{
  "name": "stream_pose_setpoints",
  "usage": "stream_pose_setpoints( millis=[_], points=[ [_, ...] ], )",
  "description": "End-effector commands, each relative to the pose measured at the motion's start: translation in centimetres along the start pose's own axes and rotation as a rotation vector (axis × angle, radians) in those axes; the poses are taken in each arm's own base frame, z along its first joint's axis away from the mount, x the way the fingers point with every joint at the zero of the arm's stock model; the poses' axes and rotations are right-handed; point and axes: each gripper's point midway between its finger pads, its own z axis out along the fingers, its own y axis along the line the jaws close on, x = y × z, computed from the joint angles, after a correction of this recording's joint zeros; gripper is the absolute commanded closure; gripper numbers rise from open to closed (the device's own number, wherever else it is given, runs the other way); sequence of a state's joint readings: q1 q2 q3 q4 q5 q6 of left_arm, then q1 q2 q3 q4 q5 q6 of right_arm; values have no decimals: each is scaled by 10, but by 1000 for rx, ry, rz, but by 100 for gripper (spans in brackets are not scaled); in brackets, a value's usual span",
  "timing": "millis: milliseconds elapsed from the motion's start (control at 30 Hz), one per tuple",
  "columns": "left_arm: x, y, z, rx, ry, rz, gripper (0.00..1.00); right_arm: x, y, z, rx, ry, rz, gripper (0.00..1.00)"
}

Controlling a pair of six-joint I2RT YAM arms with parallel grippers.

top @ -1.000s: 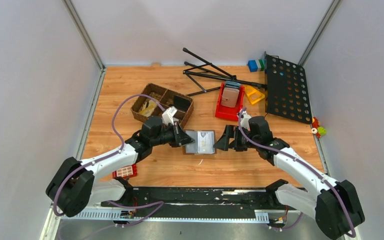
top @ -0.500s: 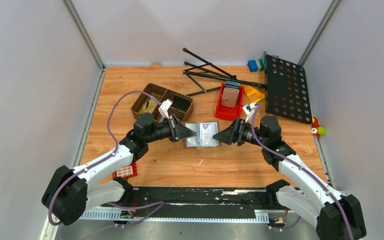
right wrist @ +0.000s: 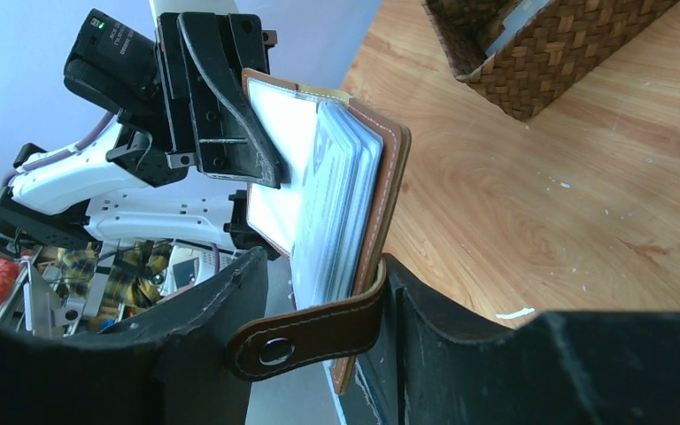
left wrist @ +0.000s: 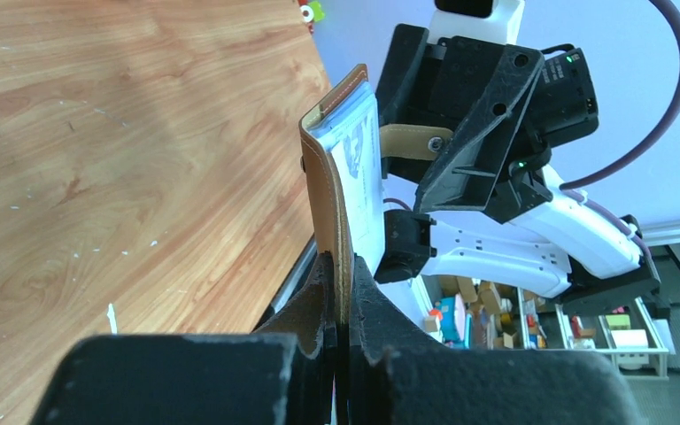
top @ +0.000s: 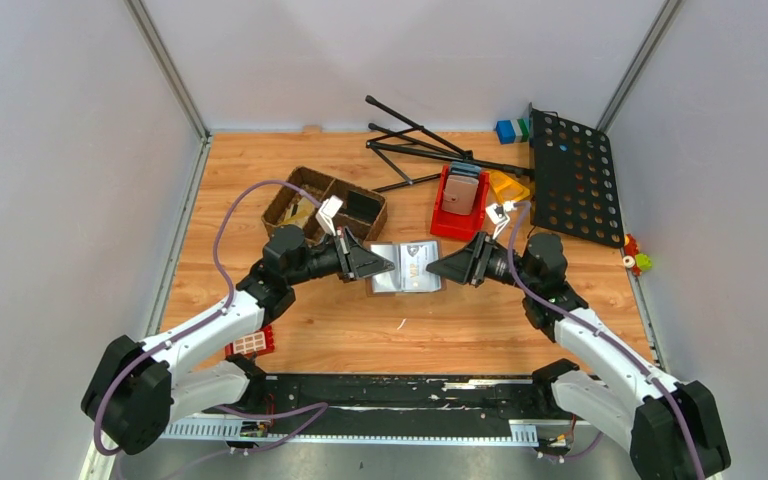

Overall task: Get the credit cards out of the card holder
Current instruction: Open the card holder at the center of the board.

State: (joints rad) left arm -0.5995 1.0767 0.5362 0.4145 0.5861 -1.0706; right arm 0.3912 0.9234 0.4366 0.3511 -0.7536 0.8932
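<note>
Brown leather card holder (top: 405,268) was spread open in mid-air. Our left gripper (left wrist: 341,270) pinched one cover; our right gripper (right wrist: 323,266), half-open, straddled the other

Left tool (top: 388,266) pinched shut; right tool (top: 432,268) part-open.

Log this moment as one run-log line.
left gripper: shut on card holder cover | right gripper: open, straddling other cover | credit cards: in sleeves

wooden table (top: 360,335), wicker basket (top: 365,190), red bin (top: 452,228)
</note>
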Motion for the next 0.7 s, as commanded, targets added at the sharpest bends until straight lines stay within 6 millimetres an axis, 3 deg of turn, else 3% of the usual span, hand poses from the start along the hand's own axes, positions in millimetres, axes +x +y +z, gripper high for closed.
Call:
stream_pose_setpoints(
  millis=[0, 133, 200, 367, 400, 500, 567, 667],
  points=[
    [-19, -44, -3, 135, -41, 62, 100, 0, 16, 1, -97, 18, -20, 51],
    [-19, -49, -4, 154, -43, 63, 100, 2, 16, 2, -106, 36, -17, 54],
    [-19, -52, -4, 169, -42, 63, 100, 2, 17, 2, -110, 42, -18, 60],
    [-16, -48, -5, 167, -35, 74, 100, 3, 18, 2, -114, 49, -19, 99],
    [-16, -46, -5, 157, -33, 78, 97, 4, 17, 1, -111, 50, -17, 100],
    [-20, -34, -9, 105, -39, 102, 74, 6, 12, 1, -91, 50, -18, 100],
    [-26, -19, -17, 22, -51, 124, 57, 8, 6, 0, -65, 48, -18, 100],
    [-34, 16, -38, -224, -57, 196, 44, 7, -2, 0, -20, 40, -30, 100]
  ],
)
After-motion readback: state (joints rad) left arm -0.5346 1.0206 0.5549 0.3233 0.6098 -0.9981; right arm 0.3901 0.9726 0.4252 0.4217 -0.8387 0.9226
